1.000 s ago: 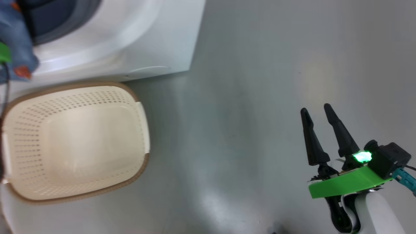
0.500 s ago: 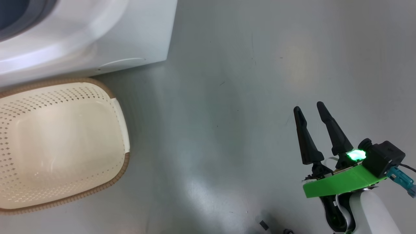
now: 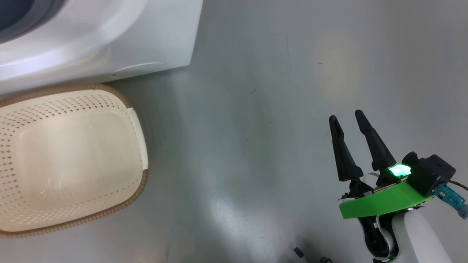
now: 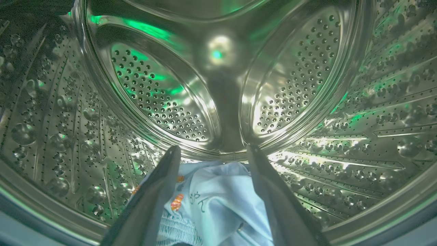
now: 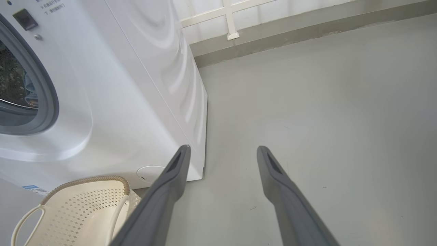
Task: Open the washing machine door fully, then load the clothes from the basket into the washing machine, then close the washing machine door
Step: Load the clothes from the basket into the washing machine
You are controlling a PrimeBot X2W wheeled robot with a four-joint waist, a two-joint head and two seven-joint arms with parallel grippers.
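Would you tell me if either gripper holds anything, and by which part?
Nothing is held: left gripper and right gripper are open; clothes lie loose.

One washing machine (image 3: 109,36) with one steel drum (image 4: 68,136) is counted, and one basket (image 3: 140,146), fitted with two side handles (image 5: 26,218), is seen near it. Two tools are counted, the left tool (image 4: 212,148) and the right tool (image 3: 345,115), each with two dark fingers (image 3: 343,157). One heap of light blue clothes (image 4: 218,201) is counted in the drum; the number of garments cannot be told.
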